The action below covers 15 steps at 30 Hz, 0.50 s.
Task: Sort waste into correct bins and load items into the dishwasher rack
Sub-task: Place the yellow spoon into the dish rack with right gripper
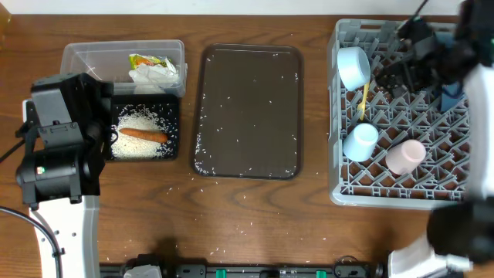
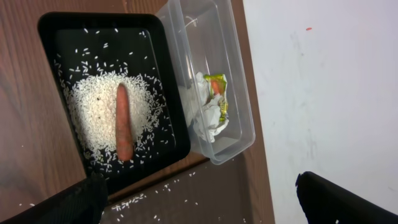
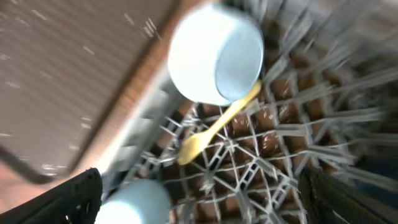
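Note:
The grey dishwasher rack [image 1: 401, 185] at the right holds the pale blue bowl [image 1: 353, 67], yellow spoon [image 1: 363, 100], light blue cup [image 1: 360, 141] and pink cup [image 1: 405, 156]. A dark blue plate edge [image 1: 451, 96] shows under the right arm. My right gripper [image 1: 394, 73] is open and empty above the rack [image 3: 298, 124], near the bowl [image 3: 214, 53] and spoon [image 3: 217, 121]. My left gripper [image 2: 199, 208] is open and empty. It hangs above the black tray [image 2: 50, 37], which holds rice [image 2: 93, 118] and the carrot stick [image 2: 123, 121]. The clear tub [image 2: 239, 134] holds the wrapper [image 2: 217, 90] and tissue [image 2: 205, 121].
A large brown serving tray [image 1: 248, 112] lies in the middle with scattered rice grains on it. A few grains lie on the wooden table near the front edge [image 1: 247, 228]. The left arm's body [image 1: 62, 139] covers the table left of the black tray [image 1: 147, 104].

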### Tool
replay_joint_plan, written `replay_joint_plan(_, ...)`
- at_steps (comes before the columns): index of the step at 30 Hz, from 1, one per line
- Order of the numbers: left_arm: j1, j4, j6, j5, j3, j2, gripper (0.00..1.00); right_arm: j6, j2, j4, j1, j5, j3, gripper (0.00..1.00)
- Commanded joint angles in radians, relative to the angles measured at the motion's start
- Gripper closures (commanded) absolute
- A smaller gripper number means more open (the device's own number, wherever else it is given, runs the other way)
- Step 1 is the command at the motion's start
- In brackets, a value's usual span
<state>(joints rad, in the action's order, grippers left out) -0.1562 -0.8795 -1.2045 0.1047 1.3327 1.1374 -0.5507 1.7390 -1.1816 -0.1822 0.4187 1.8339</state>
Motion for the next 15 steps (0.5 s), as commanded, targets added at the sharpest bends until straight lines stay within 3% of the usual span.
replay_joint_plan(1, -0.004, -0.003, -0.003, 0.008, 0.002, 0.003, 0.01, 0.134, -0.180, -0.033, 0.000, 0.069, 0.031, 0.01)
replay_joint_plan(6, -0.004, -0.003, -0.004, 0.008, 0.002, 0.003, 0.01, 0.409, -0.362, -0.093, 0.000, 0.068, 0.031, 0.01)
replay_joint_plan(10, -0.004, -0.003, -0.004, 0.008, 0.002, 0.003, 0.01, 0.423, -0.477, -0.100, 0.000, 0.067, 0.031, 0.01)
replay_joint_plan(15, -0.004, -0.003, -0.004, 0.008, 0.002, 0.003, 0.01, 0.414, -0.598, -0.219, 0.000, -0.119, 0.030, 0.01)
